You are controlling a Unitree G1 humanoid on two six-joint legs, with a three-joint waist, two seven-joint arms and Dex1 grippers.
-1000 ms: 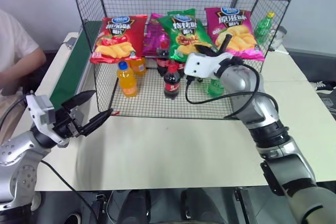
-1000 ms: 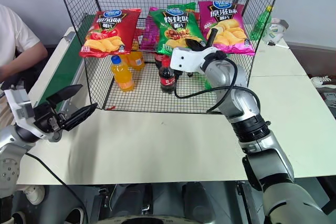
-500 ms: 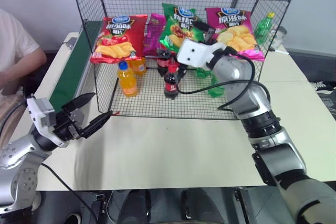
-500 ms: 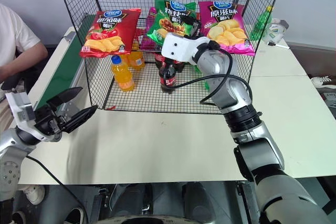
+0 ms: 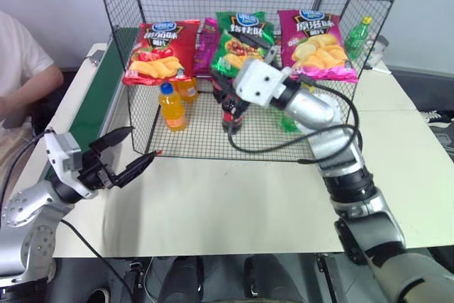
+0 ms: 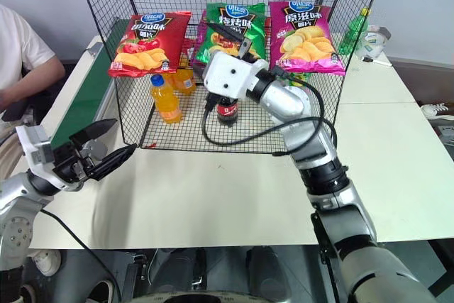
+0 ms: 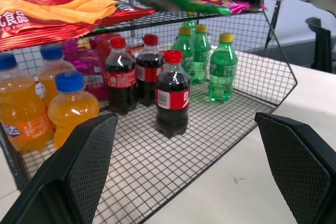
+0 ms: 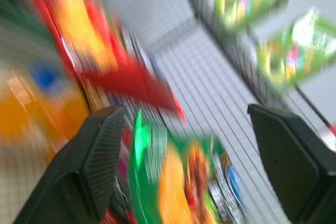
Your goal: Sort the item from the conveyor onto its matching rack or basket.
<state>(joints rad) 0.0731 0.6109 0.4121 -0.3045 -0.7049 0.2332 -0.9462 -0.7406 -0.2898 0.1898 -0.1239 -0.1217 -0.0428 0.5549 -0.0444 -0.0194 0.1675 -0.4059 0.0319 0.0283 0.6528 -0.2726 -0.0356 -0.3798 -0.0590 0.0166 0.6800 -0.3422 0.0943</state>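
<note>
Rack point(image 5: 128, 69) tier: green bag point(image 5: 241, 44) (released)

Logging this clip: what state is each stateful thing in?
Green bag: lying on the rack shelf, released.
Right gripper: open, empty, near the green bag.
Left gripper: open, empty.
Cola bottles: upright, capped.
Conveyor: nothing on its visible stretch.

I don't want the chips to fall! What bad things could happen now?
The green chip bag lies on the rack shelf between the red bag and magenta bag; it might slide off. The right gripper, open and close above the cola bottles, could knock them.
</note>
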